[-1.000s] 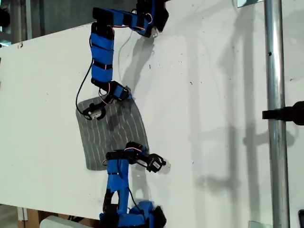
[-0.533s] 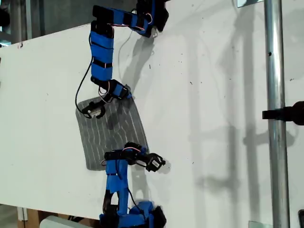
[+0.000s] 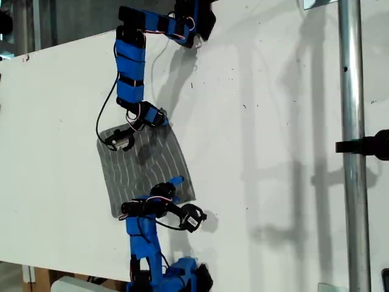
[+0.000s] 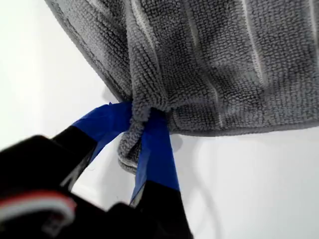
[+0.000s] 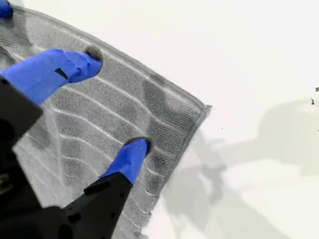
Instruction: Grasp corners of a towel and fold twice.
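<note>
The grey striped towel (image 3: 143, 167) lies flat on the white table (image 3: 273, 121), towards the exterior view's left. My first gripper (image 3: 175, 182) belongs to the arm at the bottom of the exterior view. It is shut on a bunched corner (image 4: 133, 127) of the towel (image 4: 224, 59), pinched between blue fingers, as shown by the first gripper (image 4: 142, 112). My second gripper (image 3: 159, 120), on the arm at the top of the exterior view, is open. Seen close, the second gripper (image 5: 115, 99) holds both fingertips above the towel (image 5: 99, 124) just inside another corner (image 5: 203, 108).
A vertical metal pole (image 3: 352, 146) with a black clamp (image 3: 368, 146) stands at the exterior view's right. The arm bases sit at the table's top edge (image 3: 194, 18) and bottom edge (image 3: 182, 277). Bare white table spreads between towel and pole.
The first arm has swung its elbow down and towards the exterior view's left, and its blue finger now shows at the towel's lower right edge. The second arm has barely moved.
</note>
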`<state>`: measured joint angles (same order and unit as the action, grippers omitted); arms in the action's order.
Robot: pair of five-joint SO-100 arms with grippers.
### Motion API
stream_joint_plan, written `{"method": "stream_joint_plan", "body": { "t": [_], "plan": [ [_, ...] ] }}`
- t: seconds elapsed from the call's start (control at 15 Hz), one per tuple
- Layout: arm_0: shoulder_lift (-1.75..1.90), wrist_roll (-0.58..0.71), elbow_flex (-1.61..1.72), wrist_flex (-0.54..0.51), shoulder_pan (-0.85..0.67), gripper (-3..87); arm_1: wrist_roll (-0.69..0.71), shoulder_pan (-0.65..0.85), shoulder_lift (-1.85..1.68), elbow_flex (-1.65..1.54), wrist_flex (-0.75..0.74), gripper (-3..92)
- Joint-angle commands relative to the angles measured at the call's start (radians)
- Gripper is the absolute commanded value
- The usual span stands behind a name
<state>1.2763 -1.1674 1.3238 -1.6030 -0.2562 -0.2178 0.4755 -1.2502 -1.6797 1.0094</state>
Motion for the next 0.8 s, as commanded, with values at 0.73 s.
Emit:
{"method": "stream_joint_plan", "body": {
  "t": [0.73],
  "plan": [
    [-0.133,0.020,0.187,0.264,-0.060,-0.7,-0.020,0.017,-0.141,-0.091,-0.021,-0.3]
  ]
}}
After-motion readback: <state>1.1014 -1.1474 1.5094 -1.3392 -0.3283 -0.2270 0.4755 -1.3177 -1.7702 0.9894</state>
